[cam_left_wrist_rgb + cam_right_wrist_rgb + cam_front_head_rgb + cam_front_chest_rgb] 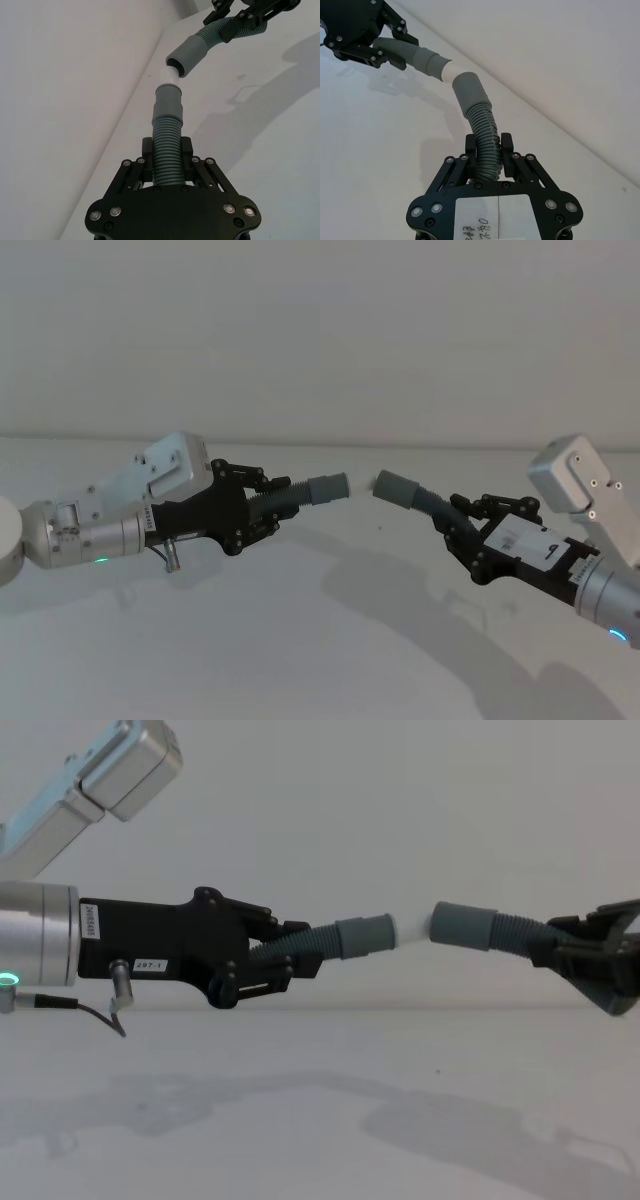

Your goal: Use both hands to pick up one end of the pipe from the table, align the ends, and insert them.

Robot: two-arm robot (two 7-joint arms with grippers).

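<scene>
Pipe ends [415, 931] near, unjoined | left gripper [285, 955], right gripper [585, 955] clamped on ribs

Head view looks down, chest view sideways; 2 wrist views face opposite ways, sharing the pipe ends [172, 70].

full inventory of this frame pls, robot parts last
white-tipped hose: 1, dark grey ribbed, grey cuff and white tip, held above the table, tip facing the other cuff
wide-cuff hose: 1, dark grey ribbed, wider grey cuff, held above the table, open end just short of the white tip
table: 1, pale grey-white, beneath both arms
left pincer: 1, black, shut on white-tipped hose, on the left
right pincer: 1, black, shut on wide-cuff hose, on the right
</scene>
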